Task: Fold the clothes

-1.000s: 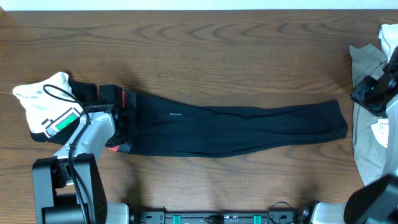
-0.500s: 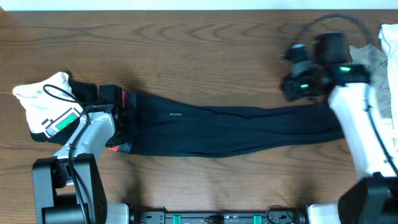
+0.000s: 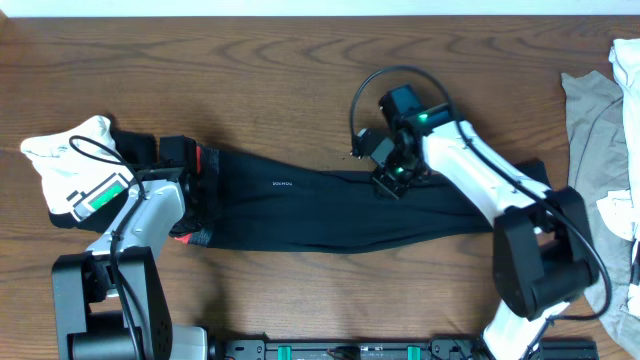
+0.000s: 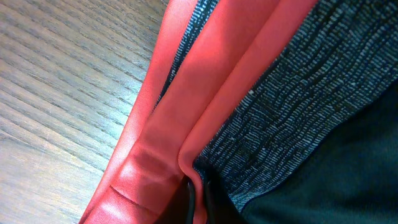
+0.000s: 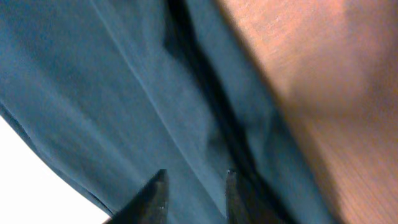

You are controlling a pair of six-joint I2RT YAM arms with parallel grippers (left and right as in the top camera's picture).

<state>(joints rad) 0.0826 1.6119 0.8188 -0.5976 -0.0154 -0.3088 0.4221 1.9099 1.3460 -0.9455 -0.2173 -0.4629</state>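
Note:
The black long pants (image 3: 330,208) lie flat across the table, waistband at the left, legs running right. The red and grey waistband (image 4: 249,93) fills the left wrist view. My left gripper (image 3: 192,190) is shut on the waistband at the pants' left end; its fingertips (image 4: 198,196) pinch a red fold. My right gripper (image 3: 388,182) hovers over the upper edge of the pants near the middle. Its fingers (image 5: 194,183) are open just above the dark fabric (image 5: 124,93). A white green-patched top (image 3: 70,165) lies at the far left.
A grey-beige top (image 3: 595,170) and some white fabric lie at the table's right edge. The right arm stretches from the lower right across the pants' legs. The arm bases stand at the front edge. Bare wood (image 3: 300,80) runs behind the pants.
My right arm has swung from the far right edge leftward to the middle of the pants. The left arm and the pants have not moved.

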